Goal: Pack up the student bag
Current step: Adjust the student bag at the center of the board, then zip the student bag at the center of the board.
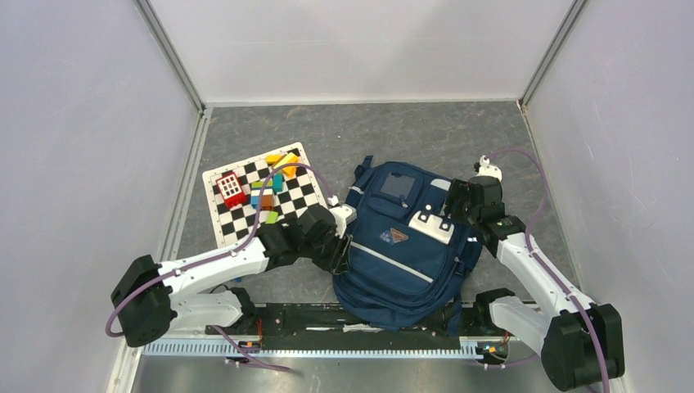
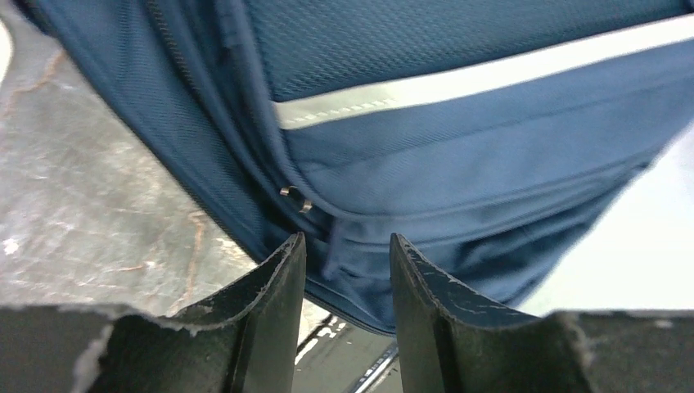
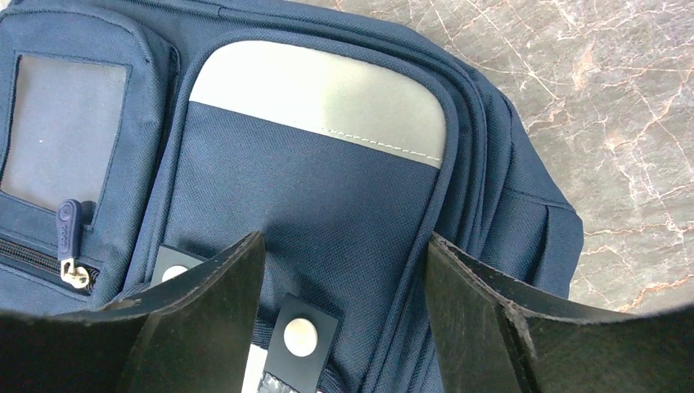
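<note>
Obs: student bag — navy woven cloth, matt, fine-grain. Stripe grey, satin sheen. Zip slider brass-look metal; snap stud shiny metal. Surface — grey marbled, stone-look, smooth, slight gloss. Left pincer fingers black, matt, edges scuffed.

Top view is bright and evenly lit from overhead, sharp edge to edge, with only soft shadows on the surface under the arms and beside the student bag. Left wrist view: bag fabric goes soft and smeared toward the right edge, the background there is blown out white, the grey stripe glares, and the left claw reads dark. Right wrist view: crisp weave and stitching, mild sheen on the silver panel, dark bottom edge around the right claw.
</note>
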